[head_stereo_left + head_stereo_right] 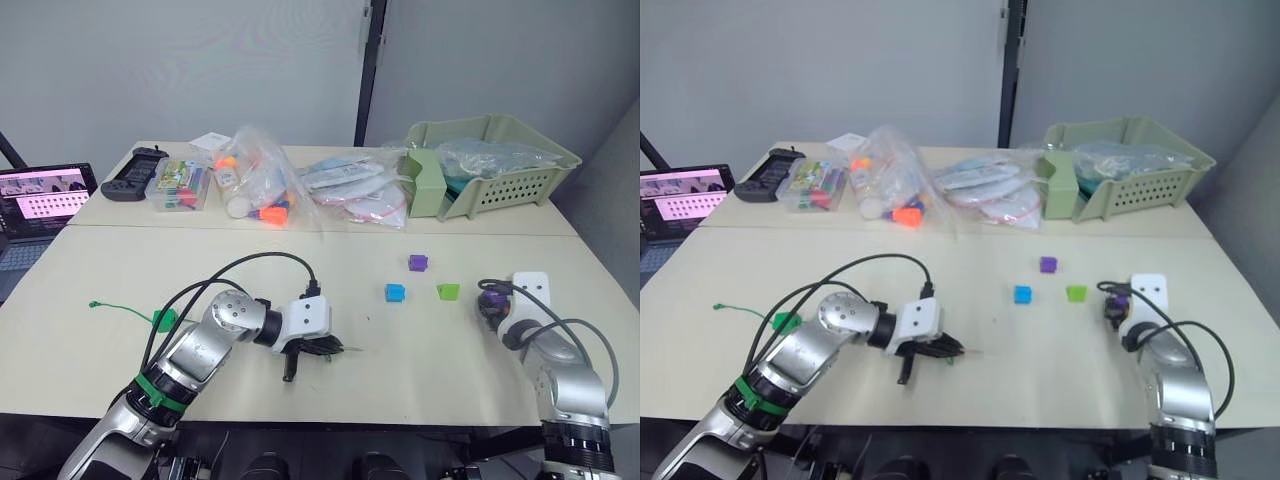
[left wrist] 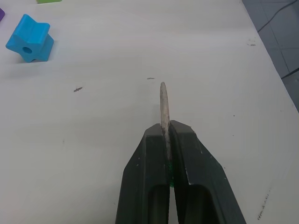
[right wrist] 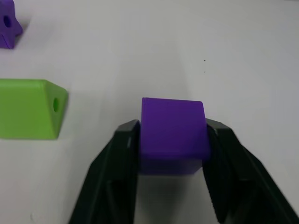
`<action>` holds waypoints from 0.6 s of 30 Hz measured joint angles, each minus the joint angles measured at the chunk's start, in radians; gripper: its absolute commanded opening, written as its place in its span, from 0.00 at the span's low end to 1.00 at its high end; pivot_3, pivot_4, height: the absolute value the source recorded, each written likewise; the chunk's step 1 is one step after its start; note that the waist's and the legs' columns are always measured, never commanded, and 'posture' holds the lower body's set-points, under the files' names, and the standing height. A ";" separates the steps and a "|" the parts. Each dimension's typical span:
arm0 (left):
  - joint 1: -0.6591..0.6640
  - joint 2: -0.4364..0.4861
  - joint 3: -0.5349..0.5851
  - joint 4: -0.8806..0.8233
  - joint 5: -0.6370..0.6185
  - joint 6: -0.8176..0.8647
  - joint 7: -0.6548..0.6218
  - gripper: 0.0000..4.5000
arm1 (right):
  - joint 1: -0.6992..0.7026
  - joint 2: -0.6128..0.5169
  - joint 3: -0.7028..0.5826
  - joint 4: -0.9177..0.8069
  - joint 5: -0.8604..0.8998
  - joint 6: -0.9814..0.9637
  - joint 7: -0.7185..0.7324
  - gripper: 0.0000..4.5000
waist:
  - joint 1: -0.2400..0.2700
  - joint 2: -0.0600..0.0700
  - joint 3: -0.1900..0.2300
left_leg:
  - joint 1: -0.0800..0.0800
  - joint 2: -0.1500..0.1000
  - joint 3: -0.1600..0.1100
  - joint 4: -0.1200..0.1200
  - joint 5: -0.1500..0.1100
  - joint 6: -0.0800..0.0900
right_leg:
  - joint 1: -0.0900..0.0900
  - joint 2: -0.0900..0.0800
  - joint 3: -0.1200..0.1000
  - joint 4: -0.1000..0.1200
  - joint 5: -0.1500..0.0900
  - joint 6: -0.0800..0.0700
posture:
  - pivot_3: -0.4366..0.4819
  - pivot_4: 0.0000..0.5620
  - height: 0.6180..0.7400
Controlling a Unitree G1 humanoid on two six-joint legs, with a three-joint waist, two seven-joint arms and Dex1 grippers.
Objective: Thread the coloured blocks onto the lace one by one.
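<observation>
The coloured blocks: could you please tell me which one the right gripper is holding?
The purple cube-shaped block, clamped in the right gripper; the star-shaped purple block, blue block and light green block lie loose.

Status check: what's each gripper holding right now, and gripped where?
Left gripper is shut on the lace, just behind its stiff pale tip. Right gripper clamps a purple block by two opposite side faces.

The smooth purple plastic cube [image 3: 172,135] sits between black fingers [image 3: 108,177]; the light green wedge block [image 3: 29,108] and blue star-shaped block [image 2: 29,38] lie on the pale cream tabletop [image 2: 117,116] (faintly speckled). The thin green lace [image 1: 125,311] has a pale tip [image 2: 163,105].
</observation>
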 measured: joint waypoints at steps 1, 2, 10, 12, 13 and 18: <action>0.001 0.000 0.000 0.000 0.000 0.000 0.000 0.00 | 0.006 0.001 -0.003 -0.016 0.006 0.000 -0.004 0.26 | 0.000 0.000 0.000 | 0.000 0.000 0.000 0.000 0.000 0.000 | 0.000 0.000 0.000 0.000 0.000 0.000 | 0.48 0.27 1.00; 0.002 0.001 0.000 0.000 0.000 0.000 0.000 0.00 | 0.015 0.004 -0.006 -0.046 0.013 0.000 -0.006 0.26 | 0.001 0.000 0.000 | 0.000 0.000 0.000 0.000 0.000 0.000 | 0.000 0.000 0.000 0.000 0.000 0.000 | 0.48 0.27 1.00; 0.008 0.010 0.003 0.002 -0.001 -0.008 -0.001 0.00 | 0.219 0.108 0.041 -0.676 0.123 0.228 -0.071 0.26 | 0.002 0.001 0.000 | -0.001 0.001 -0.004 -0.001 0.000 0.000 | -0.001 0.001 -0.001 0.000 0.000 0.000 | 0.48 0.27 1.00; 0.008 0.011 0.003 0.002 -0.001 -0.011 -0.002 0.00 | 0.257 0.157 0.114 -0.836 0.168 0.335 -0.103 0.26 | -0.001 0.001 0.000 | 0.000 0.001 -0.004 -0.001 0.000 0.000 | 0.000 0.000 -0.001 0.000 0.000 0.000 | 0.48 0.27 1.00; 0.008 0.011 0.003 0.002 -0.001 -0.011 -0.002 0.00 | 0.269 0.178 0.154 -0.885 0.179 0.375 -0.118 0.26 | -0.003 0.001 0.000 | 0.000 0.001 -0.004 -0.001 0.000 0.000 | 0.000 0.000 -0.001 0.000 0.000 0.000 | 0.48 0.27 1.00; 0.008 0.018 0.003 0.003 -0.001 -0.011 -0.005 0.00 | 0.318 0.277 0.372 -0.929 0.165 0.464 -0.224 0.26 | -0.001 0.001 0.000 | 0.000 0.000 -0.003 -0.001 0.000 0.000 | 0.000 0.000 -0.001 -0.001 0.000 0.000 | 0.48 0.27 1.00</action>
